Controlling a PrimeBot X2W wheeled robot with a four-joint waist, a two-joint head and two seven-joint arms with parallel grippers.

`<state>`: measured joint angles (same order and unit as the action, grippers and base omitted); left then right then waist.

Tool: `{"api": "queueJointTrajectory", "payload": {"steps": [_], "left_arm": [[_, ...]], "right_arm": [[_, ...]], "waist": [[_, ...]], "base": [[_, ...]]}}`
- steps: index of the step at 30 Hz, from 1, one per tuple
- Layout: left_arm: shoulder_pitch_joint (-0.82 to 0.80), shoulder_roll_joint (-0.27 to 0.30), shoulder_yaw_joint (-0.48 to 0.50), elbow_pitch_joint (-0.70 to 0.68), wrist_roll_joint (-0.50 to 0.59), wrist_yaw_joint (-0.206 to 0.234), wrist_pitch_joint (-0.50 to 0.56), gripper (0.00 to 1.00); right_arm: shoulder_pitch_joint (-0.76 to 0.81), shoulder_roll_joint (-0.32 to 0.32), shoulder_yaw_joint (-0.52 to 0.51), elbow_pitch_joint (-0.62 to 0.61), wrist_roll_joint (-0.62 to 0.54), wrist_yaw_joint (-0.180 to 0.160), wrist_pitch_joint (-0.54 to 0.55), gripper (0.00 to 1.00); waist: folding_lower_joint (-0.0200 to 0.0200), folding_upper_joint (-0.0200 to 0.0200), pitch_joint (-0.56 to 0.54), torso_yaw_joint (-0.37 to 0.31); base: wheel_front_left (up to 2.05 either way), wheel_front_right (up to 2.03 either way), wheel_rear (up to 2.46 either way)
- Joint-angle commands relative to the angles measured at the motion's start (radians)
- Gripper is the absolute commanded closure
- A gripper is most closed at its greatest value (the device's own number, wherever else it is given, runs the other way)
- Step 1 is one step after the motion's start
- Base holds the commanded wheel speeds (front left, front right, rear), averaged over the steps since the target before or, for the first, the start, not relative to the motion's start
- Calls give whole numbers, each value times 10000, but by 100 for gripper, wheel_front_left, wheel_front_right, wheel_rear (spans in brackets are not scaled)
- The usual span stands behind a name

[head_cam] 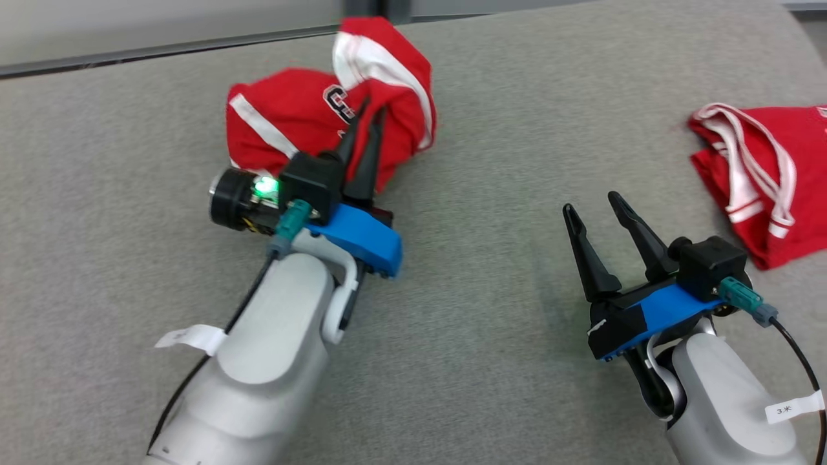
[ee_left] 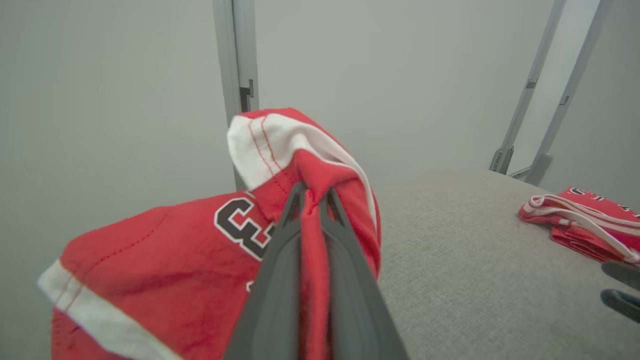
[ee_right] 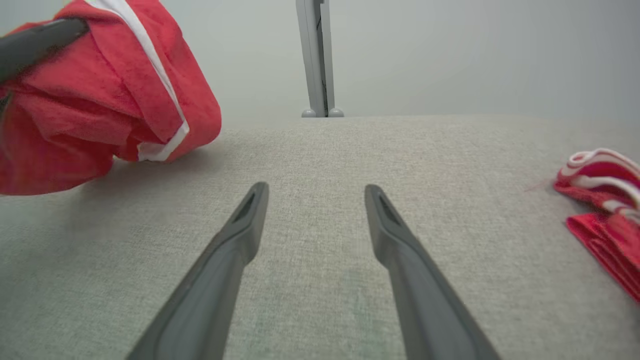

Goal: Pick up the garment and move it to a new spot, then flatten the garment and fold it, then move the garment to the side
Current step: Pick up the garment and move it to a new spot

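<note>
The red garment is held above the grey cloth-covered tabletop (head_cam: 484, 271), left of centre, bunched into a heap, with a second red garment (head_cam: 762, 187) lying folded well apart at the right edge. The heap's long axis runs roughly across the head view, from a white-striped end at the left to a raised, white-banded end at the far right. That high end points up and away from the robot, while the lower cloth hangs above the tabletop. The left gripper (head_cam: 371, 106) has its fingers pressed together on a fold near that raised end. The right gripper (head_cam: 591, 201) sits over bare tabletop, fingers spread and holding nothing. I judge this to be the first step, the pick-up. Next, the heap needs carrying to the open middle, where both grippers can spread it flat
</note>
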<state>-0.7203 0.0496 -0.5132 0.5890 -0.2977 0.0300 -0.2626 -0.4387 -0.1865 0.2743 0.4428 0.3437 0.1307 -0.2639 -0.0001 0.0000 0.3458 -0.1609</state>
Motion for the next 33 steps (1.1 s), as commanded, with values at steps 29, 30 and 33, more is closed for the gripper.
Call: {"api": "queueJointTrajectory", "payload": {"steps": [29,30,33], "left_arm": [[4143,236,1933,-928,165,1390,-26,0],[4362,220,2169,-1048,256,1399,-26,0],[4931,157,2770,-1309,443,1295,-26,0]], "right_arm": [[923,654,-464,381,-227,0,0,0],[982,646,-482,398,-246,0,-2,0],[1126,638,-516,461,-297,0,0,0]], "waist": [[1,0,-1529,-49],[1,0,-1616,-8],[1,0,-1844,80]], "base": [[0,0,0],[0,0,0],[0,0,0]]}}
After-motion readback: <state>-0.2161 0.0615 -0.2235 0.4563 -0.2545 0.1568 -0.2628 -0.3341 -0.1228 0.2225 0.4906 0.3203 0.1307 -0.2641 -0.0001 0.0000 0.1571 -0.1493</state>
